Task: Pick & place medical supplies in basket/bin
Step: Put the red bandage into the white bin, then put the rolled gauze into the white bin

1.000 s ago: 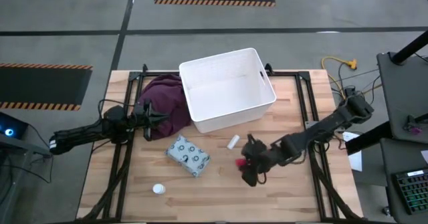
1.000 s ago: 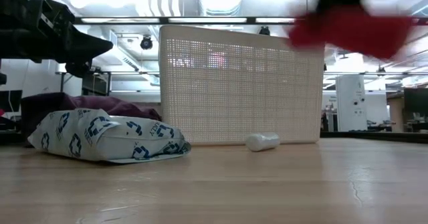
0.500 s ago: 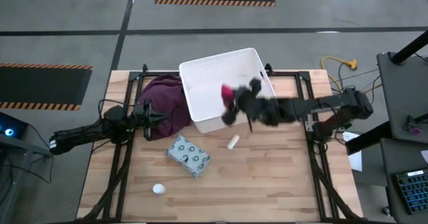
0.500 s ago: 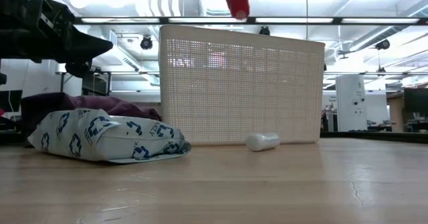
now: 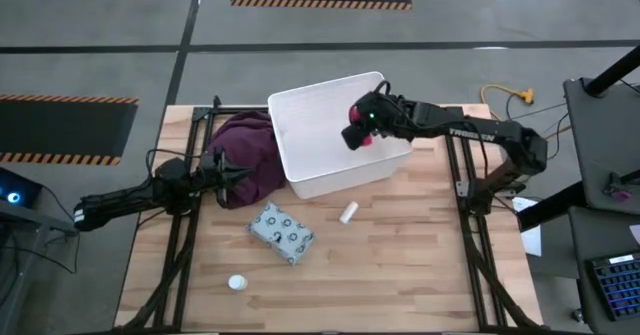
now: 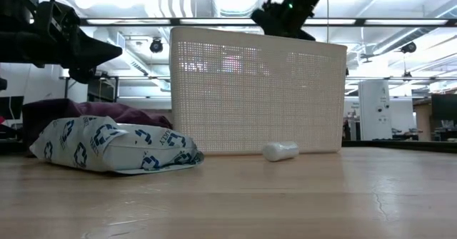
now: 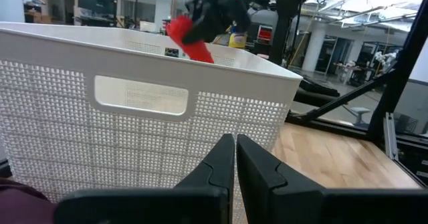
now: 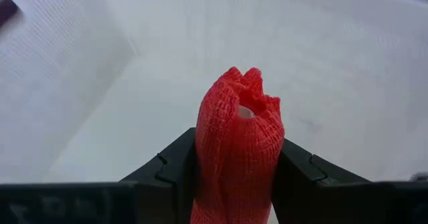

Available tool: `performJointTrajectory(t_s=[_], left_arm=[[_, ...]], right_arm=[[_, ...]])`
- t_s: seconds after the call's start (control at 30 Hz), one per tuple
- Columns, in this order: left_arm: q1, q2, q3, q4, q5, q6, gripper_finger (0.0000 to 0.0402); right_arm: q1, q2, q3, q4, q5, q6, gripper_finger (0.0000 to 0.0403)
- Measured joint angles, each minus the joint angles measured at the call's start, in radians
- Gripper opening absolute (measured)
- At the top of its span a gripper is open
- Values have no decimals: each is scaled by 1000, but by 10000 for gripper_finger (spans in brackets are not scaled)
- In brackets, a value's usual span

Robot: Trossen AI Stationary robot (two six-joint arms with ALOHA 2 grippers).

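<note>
My right gripper is over the white bin, shut on the red oblong piece. On the table in front of the bin lie the white short cylinder on its side, the pale blue spotted packet lying flat, and the small white round piece. My left gripper waits shut by the bin's left wall, above the maroon cloth. My right gripper pinches the red oblong piece between its two fingers, one on each side of it. Its free end sticks out past the fingertips. The fingers slant down from the table's right side. The piece is lifted clear above the bin's floor.
The maroon cloth lies bunched against the bin's left wall. Black frame rails run along the table's left and right sides. Bare wood stretches along the near right of the table.
My right gripper, shut on the red piece, has risen from the table's near right part and swung toward the far edge. It now stands over the right part of the bin's inside. The other items have stayed where they were.
</note>
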Motion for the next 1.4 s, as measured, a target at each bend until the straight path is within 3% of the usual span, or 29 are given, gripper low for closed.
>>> performJointTrajectory(t_s=[0.53, 0.93, 1.07, 1.2, 1.4], left_arm=[[0, 0, 0, 0, 1, 0, 0], [0, 0, 0, 0, 1, 0, 0], [0, 0, 0, 0, 1, 0, 0], [0, 0, 0, 0, 1, 0, 0], [0, 0, 0, 0, 1, 0, 0]], right_arm=[[-7, 85, -2, -153, -10, -14, 145], [-6, 75, 9, -222, -29, 54, 269], [-3, 42, 43, -192, -39, 42, 293], [30, -1, 83, -63, -174, -67, 294], [177, -28, 93, 120, -543, -385, 277]])
